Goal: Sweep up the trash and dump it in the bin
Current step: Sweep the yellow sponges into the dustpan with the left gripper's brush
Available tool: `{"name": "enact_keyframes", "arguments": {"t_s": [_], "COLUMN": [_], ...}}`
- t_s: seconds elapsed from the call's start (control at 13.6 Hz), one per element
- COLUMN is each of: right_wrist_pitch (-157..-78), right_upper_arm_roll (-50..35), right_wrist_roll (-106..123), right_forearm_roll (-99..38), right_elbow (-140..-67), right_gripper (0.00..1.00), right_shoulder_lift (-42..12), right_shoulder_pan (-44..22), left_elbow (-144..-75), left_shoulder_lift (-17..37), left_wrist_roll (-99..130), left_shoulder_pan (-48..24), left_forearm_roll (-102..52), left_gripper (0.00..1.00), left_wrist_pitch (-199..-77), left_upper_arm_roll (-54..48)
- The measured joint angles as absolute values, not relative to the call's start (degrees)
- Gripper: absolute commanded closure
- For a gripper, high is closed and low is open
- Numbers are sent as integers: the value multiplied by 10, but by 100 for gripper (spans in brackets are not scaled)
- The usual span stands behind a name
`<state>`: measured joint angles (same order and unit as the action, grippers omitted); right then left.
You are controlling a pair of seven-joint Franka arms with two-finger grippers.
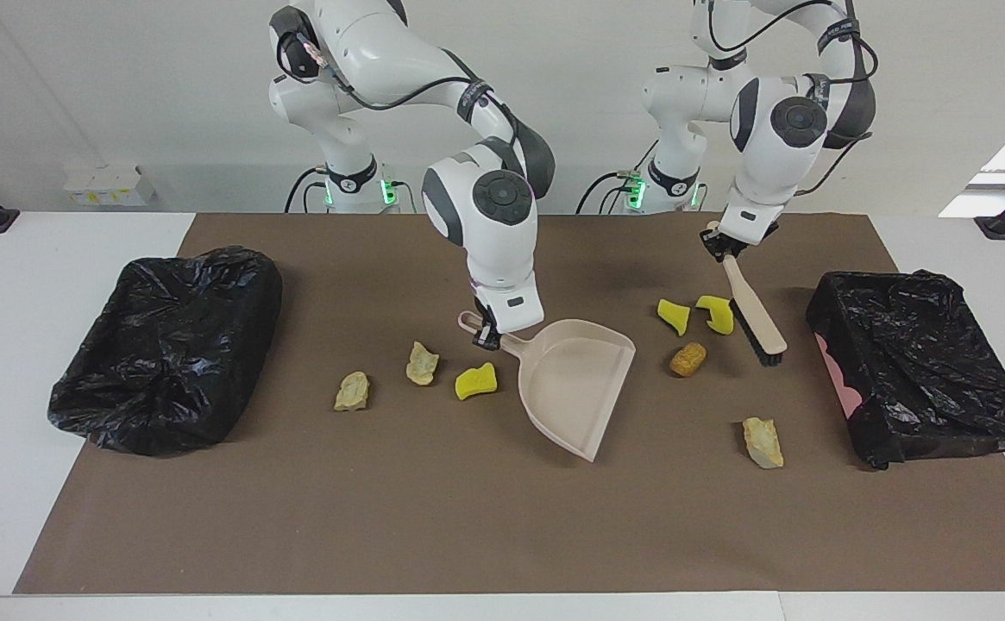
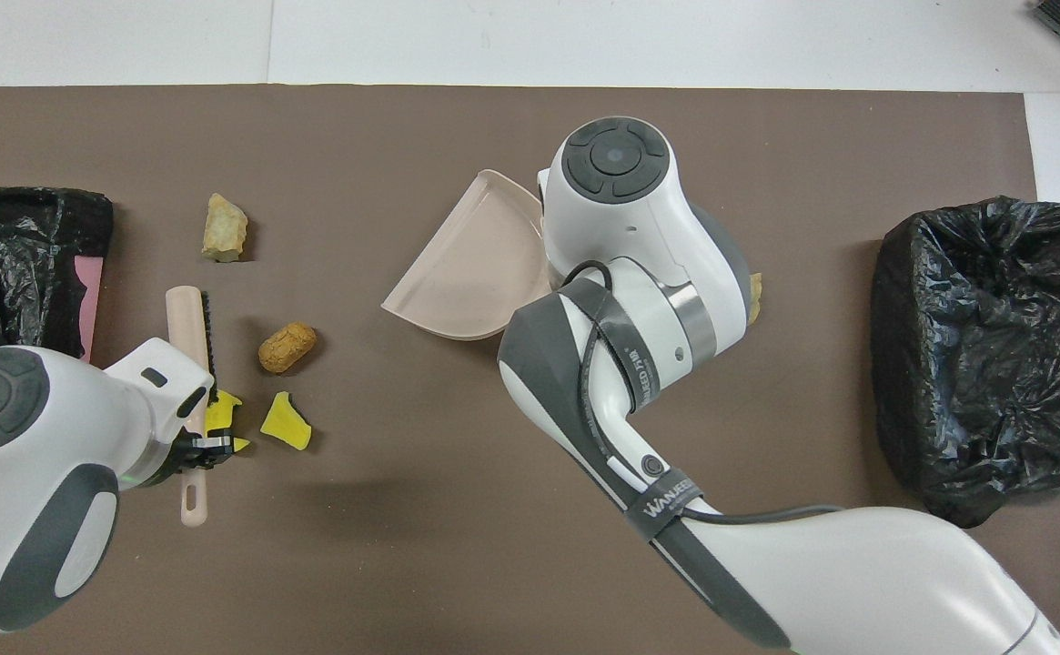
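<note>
My right gripper [image 1: 487, 333] is shut on the handle of the beige dustpan [image 1: 575, 379], whose lip is held above the brown mat; my arm hides that gripper in the overhead view, where the dustpan [image 2: 475, 273] shows. My left gripper [image 1: 720, 244] [image 2: 206, 443] is shut on the handle of the beige brush [image 1: 752, 319] [image 2: 188, 318], tilted, bristles above the mat. Trash by the brush: two yellow chunks [image 1: 673, 316] [image 1: 716, 313], a brown lump [image 1: 687, 359] and a beige piece [image 1: 763, 442]. Beside the dustpan's handle lie a yellow chunk [image 1: 476, 381] and two beige pieces [image 1: 421, 363] [image 1: 352, 391].
A bin lined with a black bag [image 1: 916, 362] [image 2: 11, 264] stands at the left arm's end of the table. A second black-bagged bin [image 1: 170, 345] [image 2: 994, 346] stands at the right arm's end. The brown mat [image 1: 467, 517] covers the table's middle.
</note>
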<state>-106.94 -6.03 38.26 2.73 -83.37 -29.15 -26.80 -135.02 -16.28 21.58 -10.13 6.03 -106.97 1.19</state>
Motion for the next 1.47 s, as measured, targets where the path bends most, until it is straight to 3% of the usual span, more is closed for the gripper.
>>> {"name": "enact_keyframes", "arguments": {"t_s": [0.37,0.96,1.25,1.47], "right_wrist_pitch": [-1081,-1087,-1101,-1102], "right_upper_arm_roll": [-60,-60,-60,-60], "right_wrist_roll": [508,526,526,525], "right_forearm_roll": [97,110,117,117], "right_elbow": [-904,-926,-928,-929], "right_gripper": [100,100,100,100], "right_shoulder_lift": [-257,-251,-255,-255], "right_shoulder_pan": [-264,-282,-298,-298], "left_elbow": [-1403,-1490,-1494,-1479], "left_shoulder_lift": [-197,-225,-218,-179], "left_wrist_roll": [216,268,322,334], "left_shoulder_pan": [-86,-78,-134,-176], "left_forearm_roll": [60,57,12,-20], "left_gripper": [100,100,100,100], "left_wrist_pitch": [-1059,-1059,-1120,-1175], "left_upper_arm_roll": [11,7,-2,-4]}}
